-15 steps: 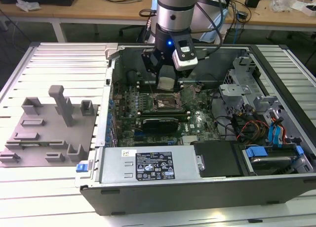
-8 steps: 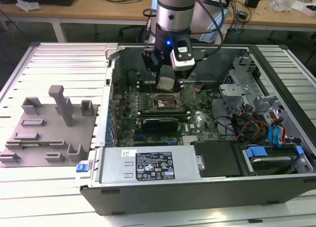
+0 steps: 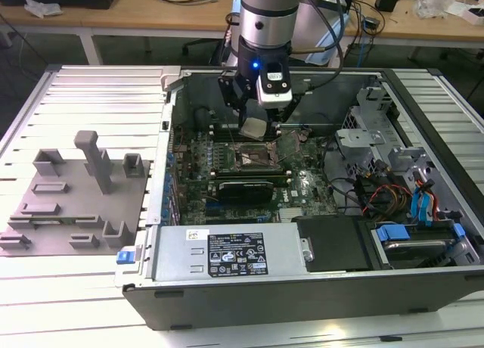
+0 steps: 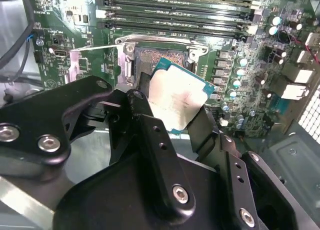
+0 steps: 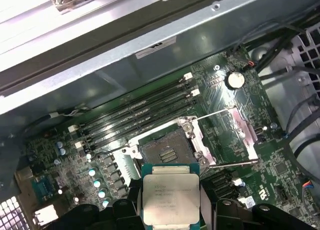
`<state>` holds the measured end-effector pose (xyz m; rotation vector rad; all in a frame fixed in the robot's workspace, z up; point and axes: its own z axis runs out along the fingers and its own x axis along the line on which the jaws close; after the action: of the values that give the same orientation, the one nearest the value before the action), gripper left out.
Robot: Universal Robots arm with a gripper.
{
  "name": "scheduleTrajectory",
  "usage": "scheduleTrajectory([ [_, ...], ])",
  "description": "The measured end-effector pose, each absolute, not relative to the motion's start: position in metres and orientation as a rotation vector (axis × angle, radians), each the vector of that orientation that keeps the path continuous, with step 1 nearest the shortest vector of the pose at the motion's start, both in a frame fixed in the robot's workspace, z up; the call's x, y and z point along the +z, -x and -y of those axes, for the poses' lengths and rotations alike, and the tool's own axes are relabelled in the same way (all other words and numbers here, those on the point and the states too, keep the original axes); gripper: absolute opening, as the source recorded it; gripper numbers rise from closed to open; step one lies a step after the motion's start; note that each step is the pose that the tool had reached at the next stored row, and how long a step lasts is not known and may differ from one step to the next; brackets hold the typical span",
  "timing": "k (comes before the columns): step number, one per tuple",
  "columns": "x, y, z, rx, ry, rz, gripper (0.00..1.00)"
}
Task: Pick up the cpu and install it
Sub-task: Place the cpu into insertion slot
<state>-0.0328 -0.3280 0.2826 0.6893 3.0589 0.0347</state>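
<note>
The fingers (image 4: 204, 132) grip the cpu (image 5: 171, 199) by its edges (silvery top showing), near the open socket (image 5: 167, 152).

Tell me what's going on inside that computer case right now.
The arm is down inside the open computer case, with its pincer shut on the cpu, gripping it by two opposite edges. The chip hangs over the motherboard, close to the open socket, whose retaining frame is swung open beside it. The cpu is not yet seated.
</note>
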Motion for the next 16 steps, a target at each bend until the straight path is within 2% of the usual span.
scheduleTrajectory([
  [16, 0.2826, 0.0328, 0.328, 0.034, -0.953, -2.985, 0.55],
])
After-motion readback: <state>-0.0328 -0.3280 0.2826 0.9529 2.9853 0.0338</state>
